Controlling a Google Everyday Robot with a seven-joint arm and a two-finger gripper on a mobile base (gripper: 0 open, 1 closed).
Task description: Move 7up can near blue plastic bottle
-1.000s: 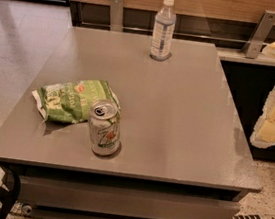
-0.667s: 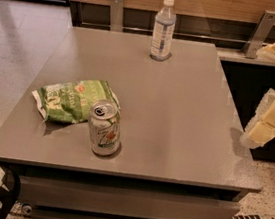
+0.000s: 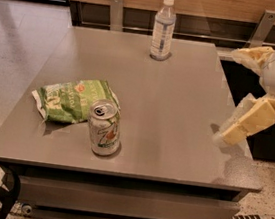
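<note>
Cream-coloured, your gripper (image 3: 242,126) has crept to the surface's (image 3: 177,116) right edge, wide open; the 7up can (image 3: 104,127) sits ungrasped, far from the blue plastic bottle (image 3: 163,29).

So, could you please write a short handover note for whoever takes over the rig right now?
Gripper: at the right edge of the table, well above the surface, far from both items.
7up can: upright near the front edge, left of centre, right beside the green snack bag.
Blue plastic bottle: upright at the far edge, around the middle.
Done: nothing yet; the can is not grasped.
Left: reach across to the can, grasp it, carry it to the far edge and set it down beside the bottle.
</note>
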